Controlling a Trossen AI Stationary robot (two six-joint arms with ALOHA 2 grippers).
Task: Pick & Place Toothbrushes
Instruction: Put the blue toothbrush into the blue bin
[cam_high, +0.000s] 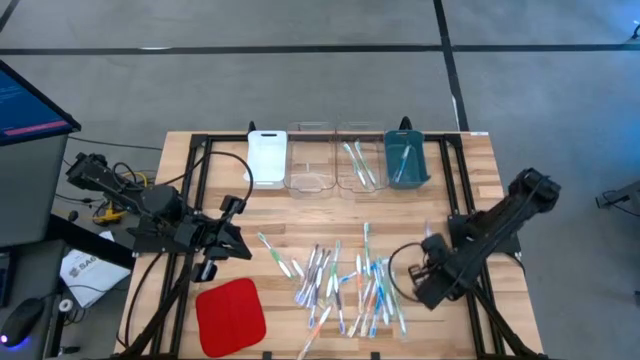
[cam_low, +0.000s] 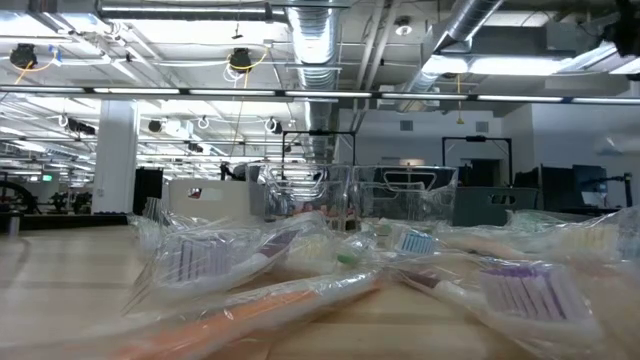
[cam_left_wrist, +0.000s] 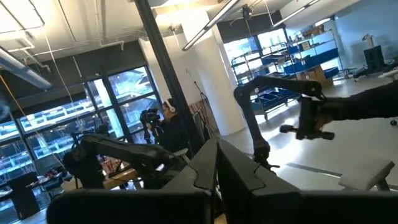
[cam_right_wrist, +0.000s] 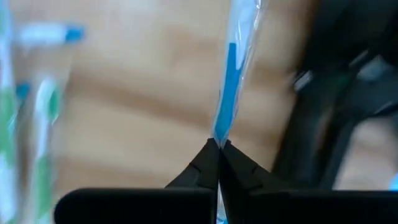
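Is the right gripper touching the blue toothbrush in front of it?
Touching. In the right wrist view, the right gripper has its fingertips shut on the end of the wrapped blue toothbrush, with no gap visible.

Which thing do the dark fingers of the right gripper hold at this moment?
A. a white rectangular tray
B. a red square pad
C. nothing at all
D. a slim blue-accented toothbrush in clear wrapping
D: in the right wrist view the right gripper is pinched shut on the end of the blue-accented wrapped toothbrush, above the wooden table.
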